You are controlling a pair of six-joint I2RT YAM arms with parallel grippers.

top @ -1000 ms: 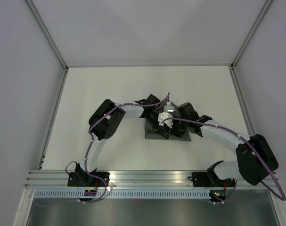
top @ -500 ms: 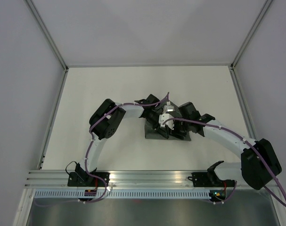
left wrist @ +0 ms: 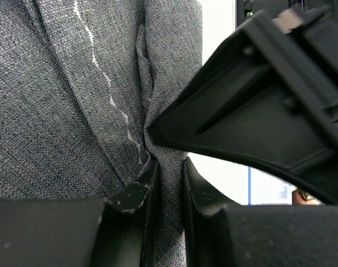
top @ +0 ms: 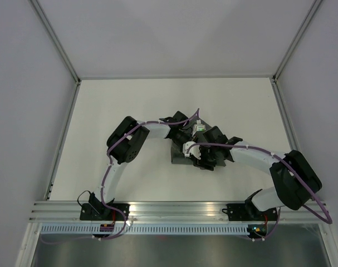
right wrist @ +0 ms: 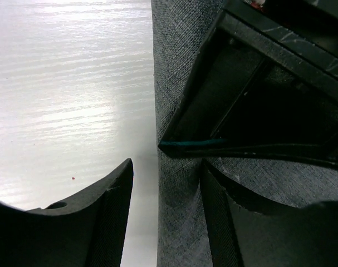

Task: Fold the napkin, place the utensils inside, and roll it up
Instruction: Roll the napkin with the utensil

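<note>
The napkin [top: 177, 158] lies partly folded at the middle of the table [top: 130, 105]. The left gripper [left wrist: 167, 183] is clamped narrowly on a raised fold of it. The right gripper [right wrist: 166, 189] stands wide, astride its edge above the table.

The napkin [top: 179, 158] is dark grey woven fabric with a thin, wavy line of pale stitching. It lies mostly flat, partly folded, near the middle of the white counter [top: 118, 105]. One fold is gathered into a narrow ridge, and one edge runs straight.
</note>
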